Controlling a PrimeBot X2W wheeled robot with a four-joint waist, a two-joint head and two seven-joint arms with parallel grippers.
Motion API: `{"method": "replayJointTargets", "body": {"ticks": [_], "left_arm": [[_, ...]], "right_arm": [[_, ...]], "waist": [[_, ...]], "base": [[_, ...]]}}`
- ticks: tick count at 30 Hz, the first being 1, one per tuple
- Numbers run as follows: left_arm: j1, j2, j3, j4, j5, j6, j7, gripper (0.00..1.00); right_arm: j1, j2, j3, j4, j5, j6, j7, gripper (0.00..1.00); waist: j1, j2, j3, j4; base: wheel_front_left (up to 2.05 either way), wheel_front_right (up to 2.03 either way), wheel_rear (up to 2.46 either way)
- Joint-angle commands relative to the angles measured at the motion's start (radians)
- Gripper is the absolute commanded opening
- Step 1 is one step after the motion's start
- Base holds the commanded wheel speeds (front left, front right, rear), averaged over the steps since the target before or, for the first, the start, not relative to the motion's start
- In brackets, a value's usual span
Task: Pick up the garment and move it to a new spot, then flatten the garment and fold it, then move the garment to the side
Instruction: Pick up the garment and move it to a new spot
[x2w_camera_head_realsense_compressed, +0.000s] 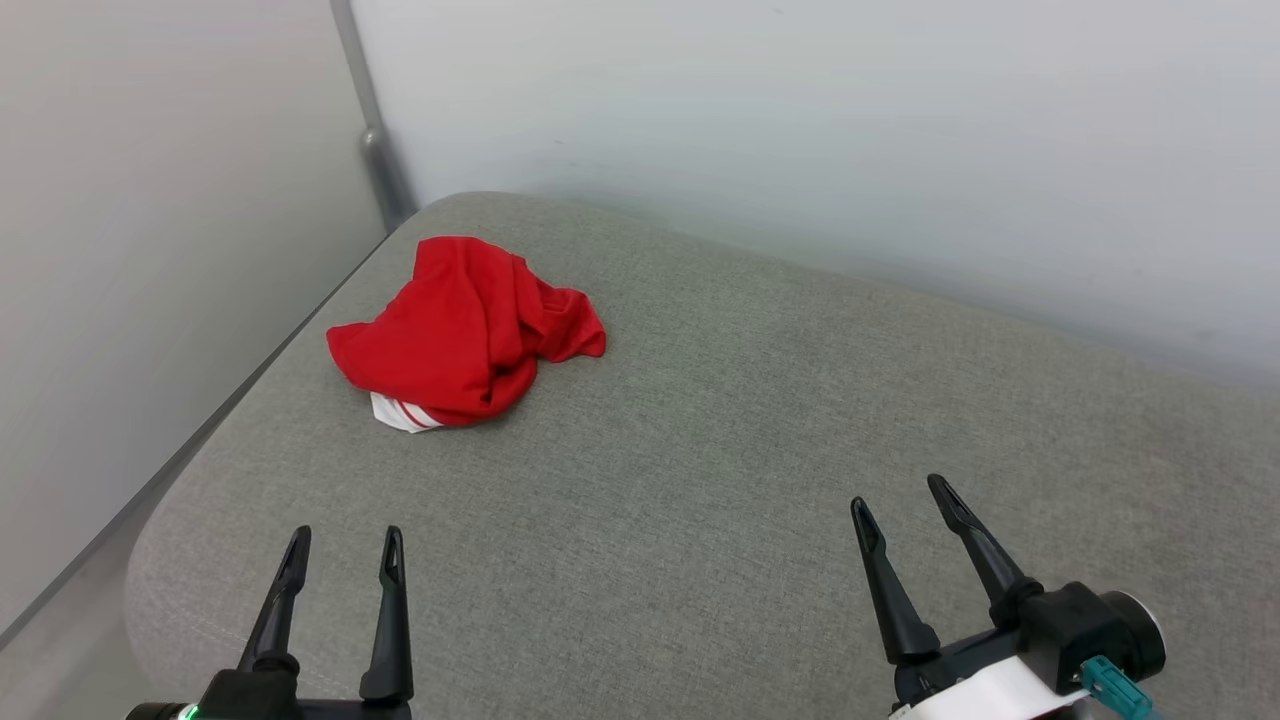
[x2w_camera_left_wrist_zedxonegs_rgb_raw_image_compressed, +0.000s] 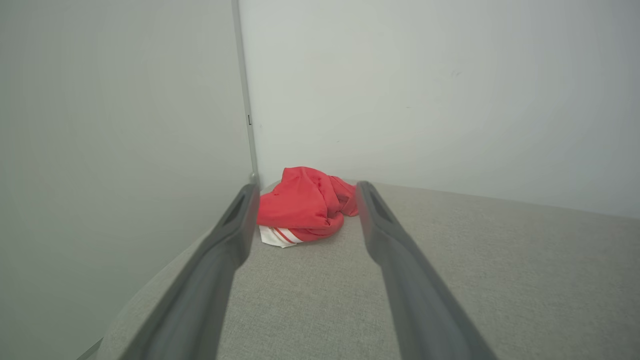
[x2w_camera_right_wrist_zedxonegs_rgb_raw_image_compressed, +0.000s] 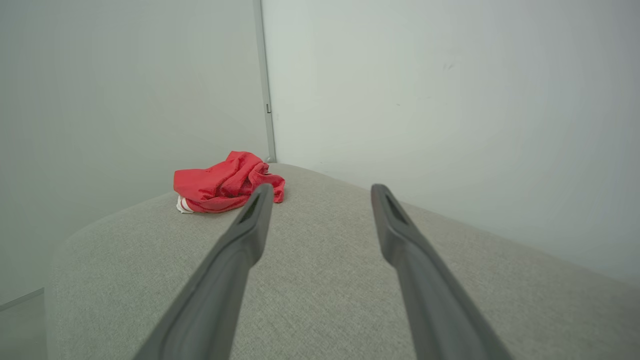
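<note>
Grey soft cushion (x2w_camera_head_realsense_compressed: 720, 450) spreads out in front of me. Close to me, my left gripper (x2w_camera_head_realsense_compressed: 348, 532) and my right gripper (x2w_camera_head_realsense_compressed: 896, 491) both hang over it with fingers (x2w_camera_head_realsense_compressed: 388, 620) wide apart, holding nothing. Farther off on my left, the garment (x2w_camera_head_realsense_compressed: 465, 330) sits on the cushion in a red crumpled heap, with a bit of white striped edge poking out. Behind it, two pale walls (x2w_camera_head_realsense_compressed: 800, 120) meet in a corner.
</note>
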Motion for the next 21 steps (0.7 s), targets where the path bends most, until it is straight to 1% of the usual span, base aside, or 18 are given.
{"method": "replayJointTargets", "body": {"ticks": [1,10,15,17,21], "left_arm": [[0.016,-0.002,0.002,0.005,-0.009,-0.005,-0.003,1.00],[0.008,-0.002,0.014,0.012,-0.021,-0.002,-0.003,1.00],[0.003,-0.002,0.014,0.012,-0.045,-0.016,-0.003,1.00],[-0.009,-0.002,0.022,0.015,-0.064,-0.016,-0.003,1.00],[-0.062,-0.001,0.046,0.038,-0.093,-0.023,-0.003,1.00]], "right_arm": [[0.006,0.000,0.000,0.004,0.001,-0.001,-0.002,1.00],[0.007,0.000,0.011,0.009,0.004,-0.001,-0.002,1.00],[-0.004,0.000,0.011,0.010,-0.012,-0.001,-0.002,1.00],[-0.015,0.000,0.011,0.008,-0.025,-0.001,-0.002,1.00],[-0.051,0.000,0.000,-0.011,-0.059,-0.001,-0.002,1.00]], "waist": [[0.0000,0.0000,-0.001,0.005],[0.0000,0.0000,0.007,0.013],[0.0000,0.0000,0.026,0.004],[0.0000,0.0000,0.044,-0.003],[0.0000,0.0000,0.120,-0.037]], "base": [[0.00,0.00,0.00],[0.00,0.00,0.00],[0.00,0.00,0.00],[0.00,0.00,0.00],[0.00,0.00,0.00]]}}
